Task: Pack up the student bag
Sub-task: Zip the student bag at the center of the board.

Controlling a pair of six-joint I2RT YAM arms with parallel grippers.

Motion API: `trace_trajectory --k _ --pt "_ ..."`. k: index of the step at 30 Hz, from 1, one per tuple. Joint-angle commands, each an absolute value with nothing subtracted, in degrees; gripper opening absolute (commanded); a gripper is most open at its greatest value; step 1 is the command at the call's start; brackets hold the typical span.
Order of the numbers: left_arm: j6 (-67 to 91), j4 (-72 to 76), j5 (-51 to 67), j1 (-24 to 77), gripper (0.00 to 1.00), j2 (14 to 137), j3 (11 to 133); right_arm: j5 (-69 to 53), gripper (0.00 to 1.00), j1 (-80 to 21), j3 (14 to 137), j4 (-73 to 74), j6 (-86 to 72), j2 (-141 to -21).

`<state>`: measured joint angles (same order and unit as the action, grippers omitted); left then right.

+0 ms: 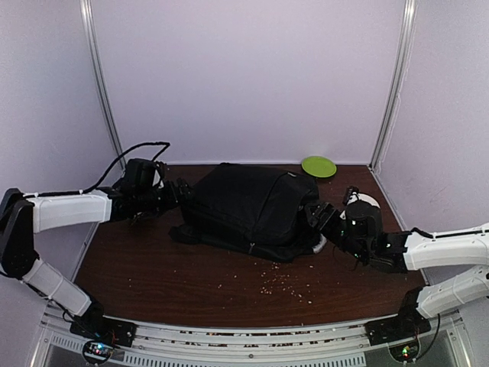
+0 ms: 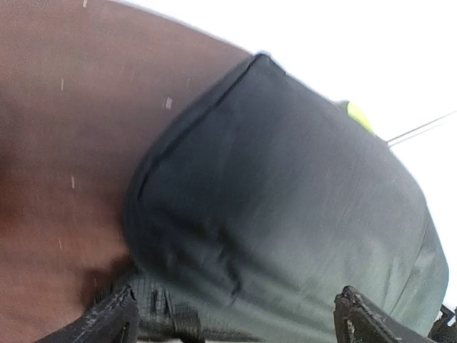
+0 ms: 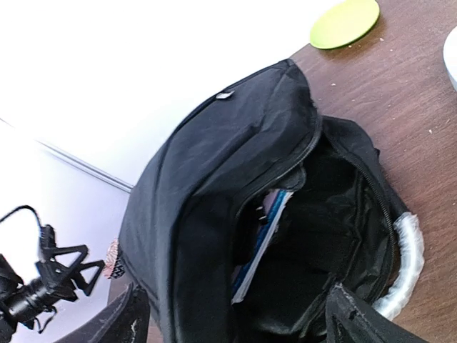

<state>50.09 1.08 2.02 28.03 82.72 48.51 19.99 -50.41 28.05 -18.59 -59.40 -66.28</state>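
Observation:
The student bag (image 1: 248, 210), a large black fabric backpack, lies on its side in the middle of the brown table. My left gripper (image 1: 177, 193) is at its left end, open; in the left wrist view its fingertips (image 2: 111, 318) stand wide apart before the bag's rounded end (image 2: 285, 200). My right gripper (image 1: 319, 216) is at the bag's right end, open too. The right wrist view looks into the bag's unzipped mouth (image 3: 321, 236), where a thin book with a blue edge (image 3: 264, 236) stands inside. Nothing is held between that gripper's fingertips (image 3: 353, 318).
A green plate (image 1: 318, 166) lies at the back right by the wall. A white bowl (image 1: 365, 200) sits beside my right wrist. A clear plastic piece (image 3: 403, 264) lies at the bag's open rim. Crumbs (image 1: 286, 279) are scattered in front of the bag.

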Motion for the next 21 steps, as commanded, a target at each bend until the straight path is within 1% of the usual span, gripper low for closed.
trace_trajectory --k 1,8,11,13,15,16,17,19,21 --pt "44.36 -2.42 0.19 26.11 0.98 87.58 53.77 9.59 0.85 -46.1 32.11 -15.68 -58.25 -69.53" --pt "42.59 -2.58 1.68 25.48 0.98 97.35 61.91 2.98 0.86 -42.28 34.76 -18.6 -59.16 -74.77" --pt "41.97 -4.16 1.08 25.14 0.93 100.62 64.77 0.99 0.86 -41.33 35.57 -19.75 -59.42 -76.97" --pt "41.84 -4.54 0.87 24.76 0.86 102.23 65.65 -0.15 0.85 -40.94 36.2 -20.64 -59.23 -78.2" --pt "41.99 -3.96 0.81 24.51 0.73 103.13 65.6 -1.14 0.85 -40.6 37.34 -20.34 -58.35 -79.27" --pt "42.12 -3.51 0.94 24.44 0.62 103.36 65.33 -1.8 0.83 -40.34 38.15 -19.78 -57.64 -79.94" --pt "42.31 -2.84 1.02 24.42 0.46 103.43 64.92 -2.43 0.81 -40.08 39.0 -19.14 -56.79 -80.51" --pt "42.73 -1.7 1.11 24.43 0.22 103.3 63.83 -4.09 0.75 -39.34 40.67 -17.72 -54.9 -81.86" --pt "43.14 -1.19 0.39 24.41 0.0 102.87 62.66 -5.6 0.66 -38.44 42.33 -15.74 -53.5 -82.75"
